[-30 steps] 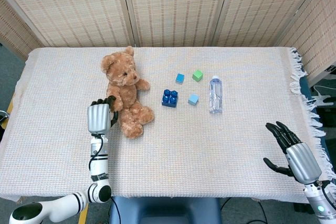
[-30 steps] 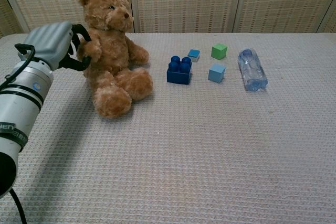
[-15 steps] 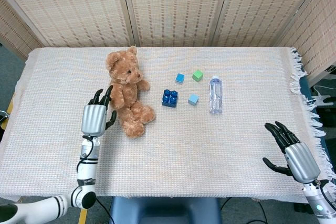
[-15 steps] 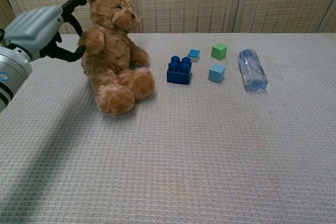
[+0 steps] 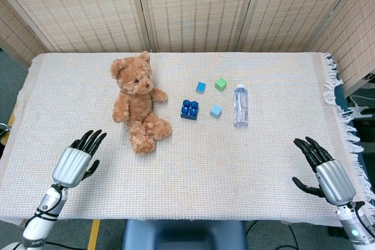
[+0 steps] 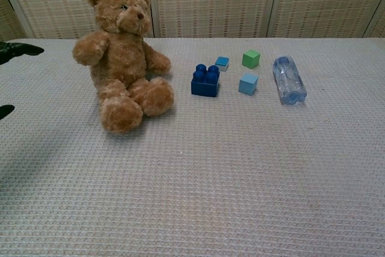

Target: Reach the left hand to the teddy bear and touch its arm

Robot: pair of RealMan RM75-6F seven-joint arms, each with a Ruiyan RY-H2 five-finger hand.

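A brown teddy bear [image 5: 136, 103] [image 6: 120, 58] sits upright on the cloth-covered table [image 5: 76, 80], left of centre. My left hand [image 5: 77, 161] hovers near the front left edge, well clear of the bear's arm [image 5: 120, 111], fingers spread and holding nothing. In the chest view only its dark fingertips [image 6: 18, 50] show at the left border. My right hand [image 5: 321, 165] hovers open at the front right corner, out of the chest view.
Right of the bear lie a dark blue studded brick [image 5: 189, 109] [image 6: 206, 80], two light blue cubes [image 5: 201, 87] [image 5: 215, 110], a green cube [image 5: 220, 84] [image 6: 251, 59] and a clear plastic bottle [image 5: 240, 105] [image 6: 288, 80] on its side. Wicker screens stand behind the table.
My left hand has let go of the bear's arm and pulled back toward the front left edge, its fingers now spread. The bear has settled back upright. The right hand stayed put.
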